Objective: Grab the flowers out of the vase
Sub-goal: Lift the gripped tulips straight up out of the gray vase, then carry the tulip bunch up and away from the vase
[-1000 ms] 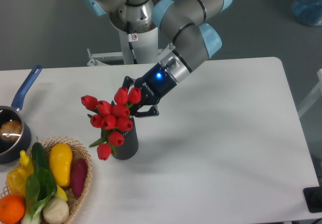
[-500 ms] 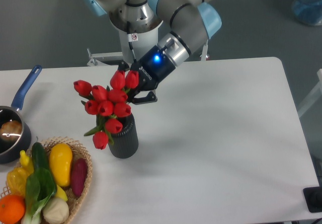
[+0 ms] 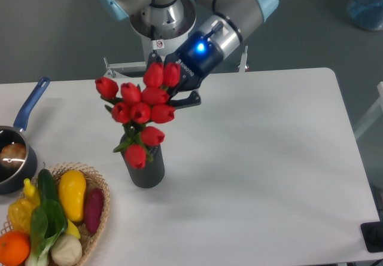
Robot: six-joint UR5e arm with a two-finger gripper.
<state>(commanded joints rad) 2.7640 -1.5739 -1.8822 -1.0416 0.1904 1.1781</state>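
The flowers [image 3: 140, 110] are a bunch of red tulip buds with green stems and leaves. They hang over the dark grey ribbed vase [image 3: 145, 169], raised so that only the lowest buds and stems reach its mouth. My gripper [image 3: 175, 92] is shut on the bunch from the right, near its top. Its fingers are partly hidden behind the buds. The vase stands upright on the white table [image 3: 257, 158].
A wicker basket [image 3: 99, 215] of vegetables and fruit sits at the front left. A dark pot with a blue handle [image 3: 30, 107] stands at the left edge. The robot's base [image 3: 161, 45] rises behind the table.
My gripper has risen and shifted a little to the right with the flowers in it. The bunch has lifted partly out of the vase. The vase has stayed in place.
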